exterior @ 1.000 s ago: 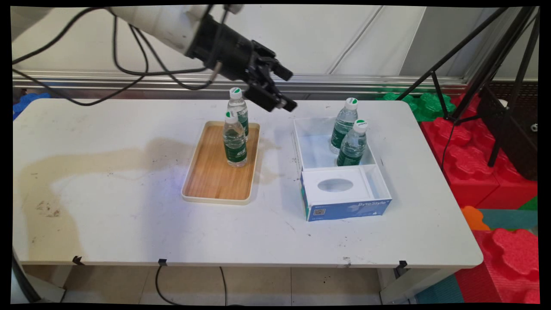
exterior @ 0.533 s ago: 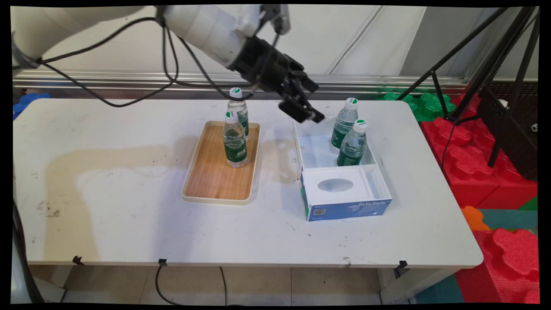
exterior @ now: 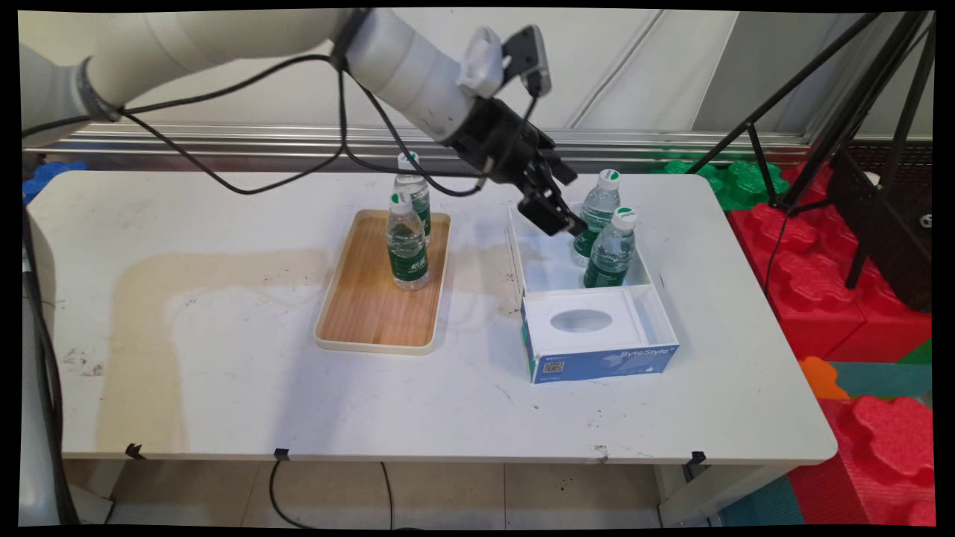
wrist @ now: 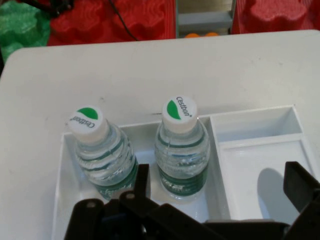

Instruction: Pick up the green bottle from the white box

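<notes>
On the white bench (exterior: 224,388), a wooden tray (exterior: 373,313) holds two upright water bottles, the near one (exterior: 407,242) just in front of the far one (exterior: 415,190). To the right, the tool (exterior: 561,216) hangs released, fingers spread, grasping nothing, above the white box (exterior: 597,350). Two capped bottles (wrist: 102,155) (wrist: 181,150) stand side by side in the box's far compartment, directly ahead of the tool.
</notes>
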{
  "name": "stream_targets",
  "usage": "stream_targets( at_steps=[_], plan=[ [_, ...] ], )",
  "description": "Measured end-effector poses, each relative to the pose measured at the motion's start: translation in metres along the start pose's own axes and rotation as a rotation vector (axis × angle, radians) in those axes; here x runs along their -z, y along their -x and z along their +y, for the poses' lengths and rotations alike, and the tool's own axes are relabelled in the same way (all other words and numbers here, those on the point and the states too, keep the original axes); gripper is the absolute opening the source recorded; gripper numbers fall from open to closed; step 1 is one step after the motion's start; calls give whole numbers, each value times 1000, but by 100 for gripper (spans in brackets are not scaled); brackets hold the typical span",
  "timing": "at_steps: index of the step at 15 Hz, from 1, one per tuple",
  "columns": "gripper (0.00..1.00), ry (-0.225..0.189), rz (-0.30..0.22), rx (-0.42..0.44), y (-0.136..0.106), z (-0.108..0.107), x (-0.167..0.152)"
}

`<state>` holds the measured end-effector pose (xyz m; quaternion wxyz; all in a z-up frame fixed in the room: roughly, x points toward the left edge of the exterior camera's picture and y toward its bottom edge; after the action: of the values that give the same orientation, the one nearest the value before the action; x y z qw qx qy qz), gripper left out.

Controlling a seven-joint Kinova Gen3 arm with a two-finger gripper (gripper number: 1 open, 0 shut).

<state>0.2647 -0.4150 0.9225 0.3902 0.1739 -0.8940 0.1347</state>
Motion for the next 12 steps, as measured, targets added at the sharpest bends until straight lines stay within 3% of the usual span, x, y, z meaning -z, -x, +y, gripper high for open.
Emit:
stream_targets(
  at_steps=[12],
  plan=[
    [100, 13, -74, 29, 5, -10, -90]
  ],
)
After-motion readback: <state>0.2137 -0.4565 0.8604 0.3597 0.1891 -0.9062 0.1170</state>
